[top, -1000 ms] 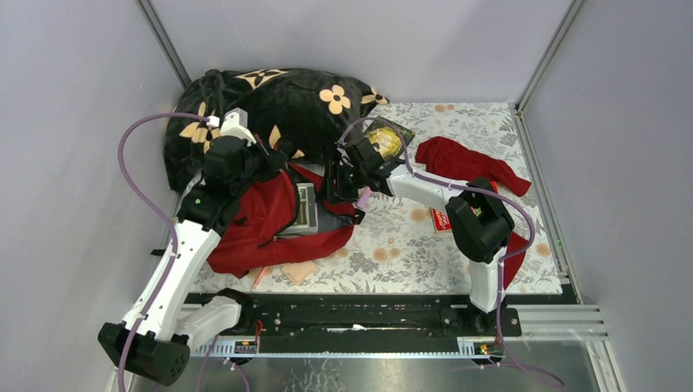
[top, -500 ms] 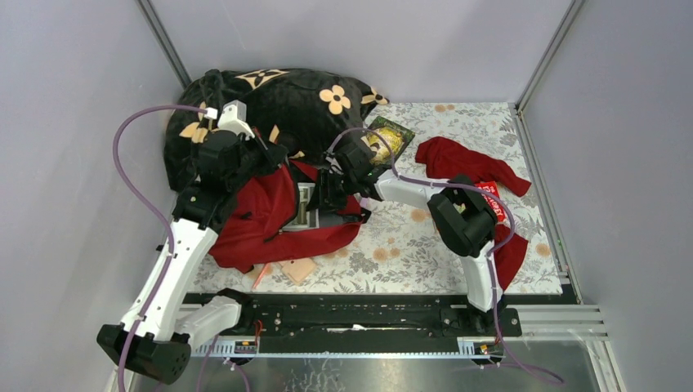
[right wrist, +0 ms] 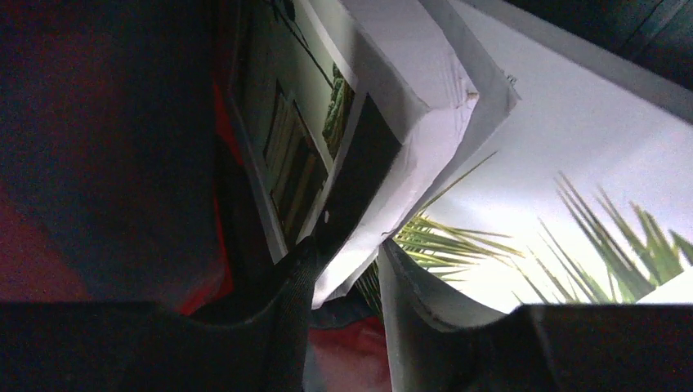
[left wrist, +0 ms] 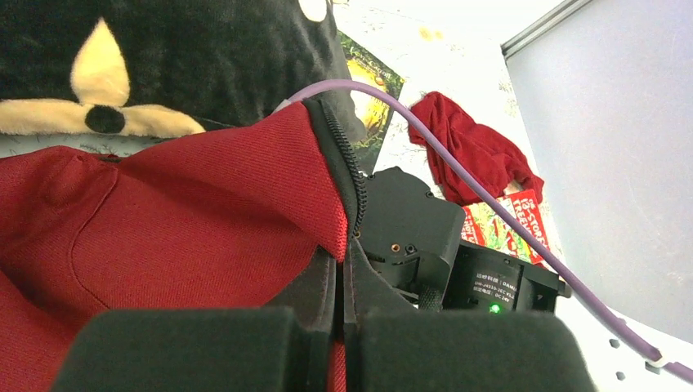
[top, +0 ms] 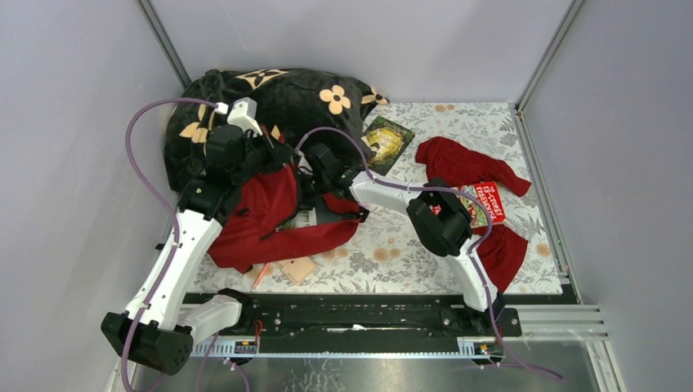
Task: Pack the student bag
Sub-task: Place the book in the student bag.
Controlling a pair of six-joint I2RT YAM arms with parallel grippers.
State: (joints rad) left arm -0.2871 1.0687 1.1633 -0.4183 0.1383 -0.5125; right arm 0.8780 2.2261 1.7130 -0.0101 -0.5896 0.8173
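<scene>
Dark-red canvas, so that's the student bag, lying at the left-middle of the table with its top against the black flowered blanket. My left claw is pinched tight on the zipper edge of the bag's mouth and holds the flap up. My right claw is down in the opening, jaws narrow, and from the wrist cam it looks placed around the corner of a white-paged book.

What worries me:
- The covers are splaying. There's a palm-leaf cover fanned out next to the page block. I can't tell if it's a second book or the same one flopped open. Push deeper like this and I'd guess the pages crumple.
- If the left pinch slips off that thin fabric edge, the mouth probably drops onto the right wrist.
- The purple cable arcs from behind the flap over my right arm, so it's a likely snag on the way out.

Head count:
- one bag and one blanket
- two books loose on the cloth, a green one and a red one
- at least one book in the bag
- two heaps of red cloth, one far right and one nearer the right arm; could be one piece, can't tell
- one tan flat thing at the bag's near edge
</scene>
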